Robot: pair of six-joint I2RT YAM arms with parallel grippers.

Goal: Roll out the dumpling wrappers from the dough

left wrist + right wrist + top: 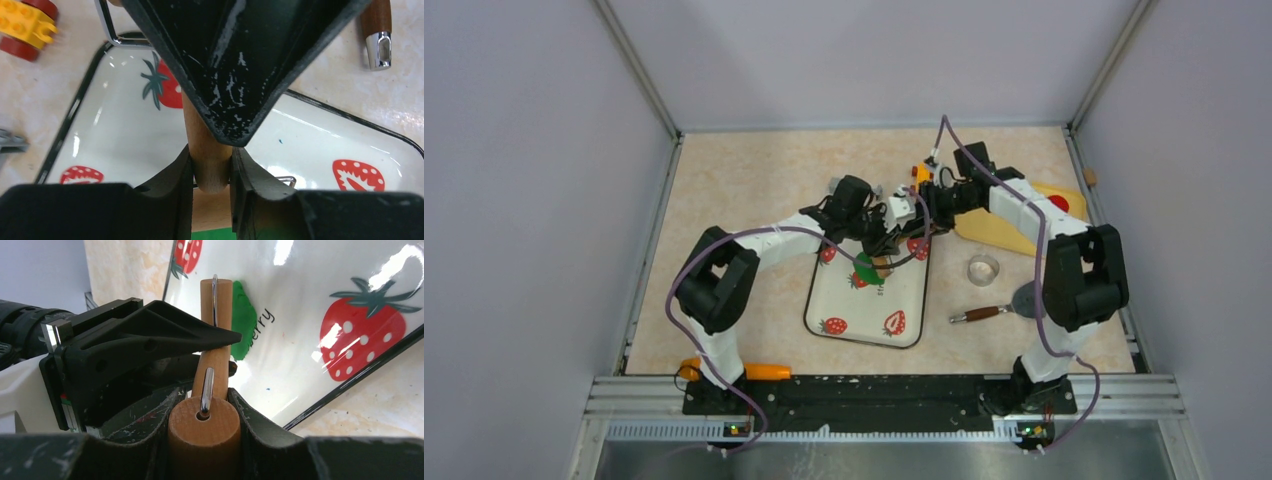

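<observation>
Overhead, finds both arms bent inward over the far end of a white enamel tray with a black rim and printed red strawberries. Shows a clear round cutter, a wooden-handled tool and a yellow board carrying a red round piece, all to the right of the tray on a mottled beige table. Places the dough, a flat dark green patch, in the tray's far half, just beside the gripper tips.

Closer, through the right wrist, catches what the top view blurs: the right gripper clamped on the near cylinder of a wooden roller, smooth pale wood, round end face drilled with a hole, bent steel wire rising from it. Sets the dough past the roller's far cylinder, glossy and round-edged, on the shiny white tray floor next to printed lettering.

Through the left wrist, shows the left gripper closed on a round-ended wooden part of the roller, with scuffed black fingers pressing both sides and a sliver of green at the bottom edge. Adds a yellow toy brick with red wheels, off the tray at top left.
</observation>
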